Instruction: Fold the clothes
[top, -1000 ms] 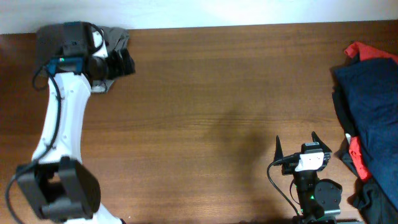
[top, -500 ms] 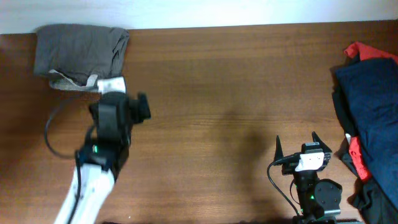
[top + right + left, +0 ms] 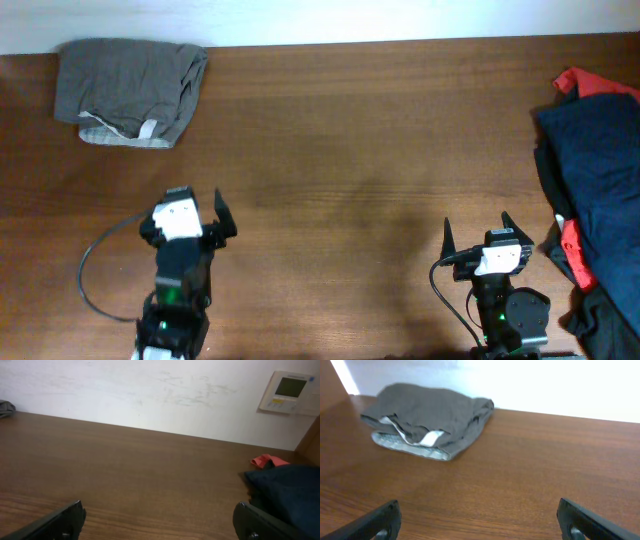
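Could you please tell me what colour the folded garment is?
The garment is plain grey-olive, shown best in the left wrist view.

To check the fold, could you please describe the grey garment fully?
The grey garment lies folded in a compact, slightly rumpled bundle at the far left corner of the table. Plain grey-olive woven cloth; pale waistband lining and a white tag show along its near edge. Only the table touches it.

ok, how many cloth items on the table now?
At least 4 visible: folded grey garment in the far-left corner; navy garment heaped at the right edge; red cloth and black cloth poking out from under it. That heap may hide more.
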Robot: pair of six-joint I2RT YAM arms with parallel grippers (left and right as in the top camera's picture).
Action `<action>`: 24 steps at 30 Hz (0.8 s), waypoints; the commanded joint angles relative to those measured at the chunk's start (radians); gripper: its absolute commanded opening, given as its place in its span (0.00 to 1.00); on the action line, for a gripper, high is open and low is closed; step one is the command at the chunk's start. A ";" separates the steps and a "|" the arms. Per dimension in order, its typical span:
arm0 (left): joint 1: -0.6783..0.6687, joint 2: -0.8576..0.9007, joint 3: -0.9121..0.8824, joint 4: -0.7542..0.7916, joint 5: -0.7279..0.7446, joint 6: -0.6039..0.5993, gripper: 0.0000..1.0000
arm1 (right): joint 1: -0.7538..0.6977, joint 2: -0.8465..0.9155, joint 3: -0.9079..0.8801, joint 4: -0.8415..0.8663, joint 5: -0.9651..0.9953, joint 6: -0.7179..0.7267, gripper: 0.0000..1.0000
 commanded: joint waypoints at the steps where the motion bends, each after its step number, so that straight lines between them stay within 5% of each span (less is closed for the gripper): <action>1: 0.005 -0.139 -0.076 0.014 -0.017 0.031 0.99 | -0.004 -0.008 -0.005 -0.008 0.016 0.011 0.99; 9: 0.051 -0.378 -0.202 0.014 0.045 0.036 0.99 | -0.004 -0.008 -0.005 -0.008 0.016 0.011 0.99; 15: 0.105 -0.450 -0.227 0.037 0.255 0.251 0.99 | -0.004 -0.008 -0.005 -0.008 0.016 0.011 0.99; 24: 0.106 -0.495 -0.232 -0.047 0.263 0.258 0.99 | -0.004 -0.008 -0.005 -0.008 0.016 0.011 0.99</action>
